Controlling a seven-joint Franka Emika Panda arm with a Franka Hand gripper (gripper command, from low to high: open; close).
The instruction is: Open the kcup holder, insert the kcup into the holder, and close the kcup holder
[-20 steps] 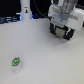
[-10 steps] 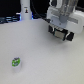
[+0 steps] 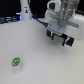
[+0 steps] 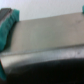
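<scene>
The robot arm's gripper [image 3: 59, 38] hung over the white table [image 3: 35, 60] toward the exterior view's upper right, above the bare table, the dark shapes being the gripper's own fingers. In the wrist view a broad, flat grey-to-black surface, part of the gripper itself [image 4: 45, 42], filled nearly the whole picture, its long edges running roughly across the picture with a slight tilt, and teal finger pads [image 4: 9, 27] showed at either side of it. The fingers stood well apart. The kcup [image 3: 16, 62], a small pod with a green-and-white top, sat alone on the table toward the exterior view's lower left, well apart from the arm; it appeared to be upright with its top facing up, but it was too small for its axis to be read with confidence. The step in hand seemed to be the first, opening the holder. The next move would likely call for catching the front of the drawer and drawing it straight out along its slide before fetching the pod.
</scene>
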